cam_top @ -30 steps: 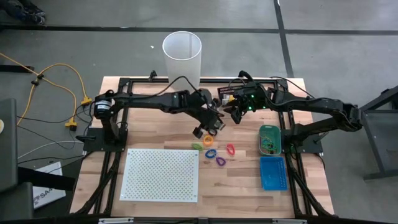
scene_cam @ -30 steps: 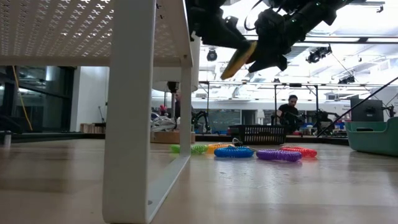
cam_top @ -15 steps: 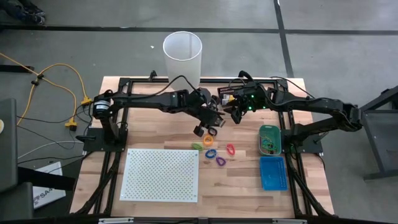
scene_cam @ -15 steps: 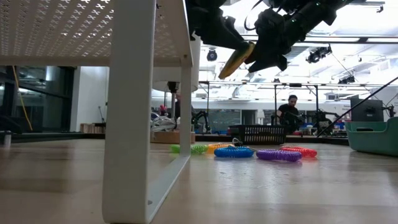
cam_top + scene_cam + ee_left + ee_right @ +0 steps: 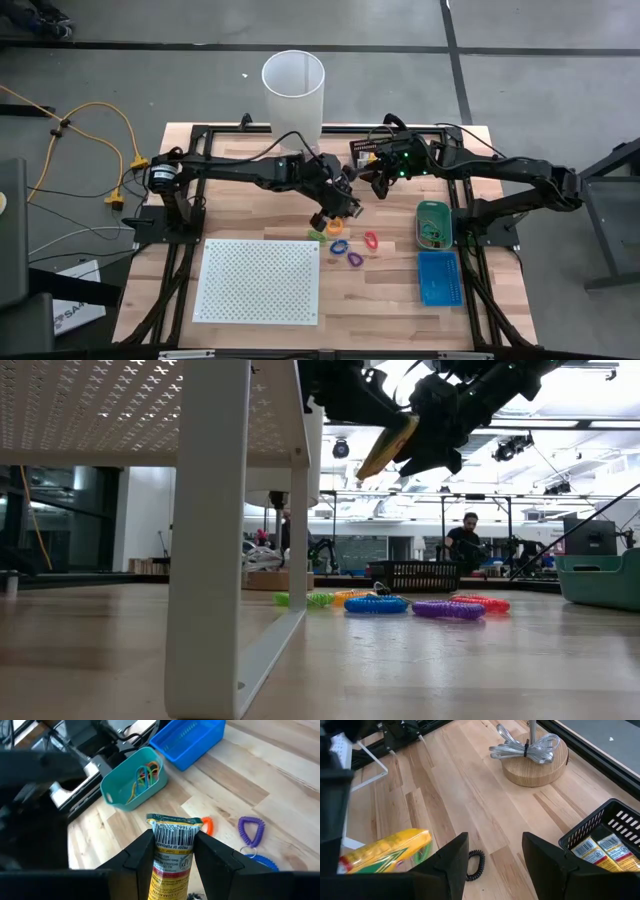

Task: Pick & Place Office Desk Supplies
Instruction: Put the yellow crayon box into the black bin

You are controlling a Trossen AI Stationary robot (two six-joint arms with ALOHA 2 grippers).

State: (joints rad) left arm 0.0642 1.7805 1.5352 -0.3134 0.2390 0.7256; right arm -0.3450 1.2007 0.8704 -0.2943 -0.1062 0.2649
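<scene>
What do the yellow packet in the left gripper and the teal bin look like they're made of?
Yellow packet: likely glossy printed plastic film, with a barcode and a crimped top seam. Teal bin: seemingly smooth moulded plastic, with rounded corners and an even matte colour.

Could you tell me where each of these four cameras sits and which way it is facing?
High view: overhead, looking down at a slant on the table; both arms show.
Low view: at tabletop height, looking level across the coloured loops into the room; both arms enter from above.
Left wrist view: on the left arm, looking past the left tool, shut on the yellow packet.
Right wrist view: on the right arm, looking past the open right tool.
Shared: both wrist views show the yellow packet.
</scene>
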